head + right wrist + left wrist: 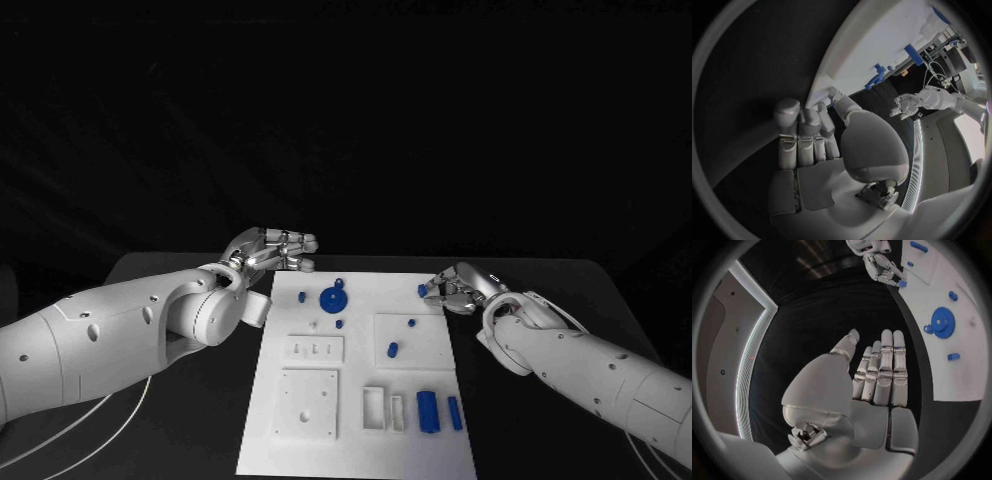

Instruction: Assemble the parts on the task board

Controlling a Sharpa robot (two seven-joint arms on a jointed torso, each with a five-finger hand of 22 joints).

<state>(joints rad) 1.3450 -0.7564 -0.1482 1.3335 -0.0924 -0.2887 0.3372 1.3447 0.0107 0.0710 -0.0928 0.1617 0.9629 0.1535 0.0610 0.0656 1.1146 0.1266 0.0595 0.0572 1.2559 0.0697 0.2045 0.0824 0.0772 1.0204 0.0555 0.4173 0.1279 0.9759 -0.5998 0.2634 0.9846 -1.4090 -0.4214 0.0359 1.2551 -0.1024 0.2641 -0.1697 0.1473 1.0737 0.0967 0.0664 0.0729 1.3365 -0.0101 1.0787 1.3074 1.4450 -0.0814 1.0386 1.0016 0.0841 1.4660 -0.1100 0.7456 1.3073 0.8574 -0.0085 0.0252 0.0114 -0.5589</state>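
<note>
The white task board [361, 445] lies in the middle of the black table. On it are a blue gear [333, 297] [943, 322], several small blue pegs such as one [392, 349], and two long blue blocks [428, 411]. My right hand [459, 290] [878, 262] reaches over the board's far right edge. Its fingertips meet the thumb on a small blue part [426, 290] [902, 283]. My left hand [274, 250] [879, 375] hovers off the board's far left corner, fingers straight and side by side, holding nothing.
White raised plates [309, 403] and slotted blocks [374, 408] sit on the board's near half. Bare black table [173, 420] lies on both sides of the board. My left forearm [116, 335] crosses the table's left part.
</note>
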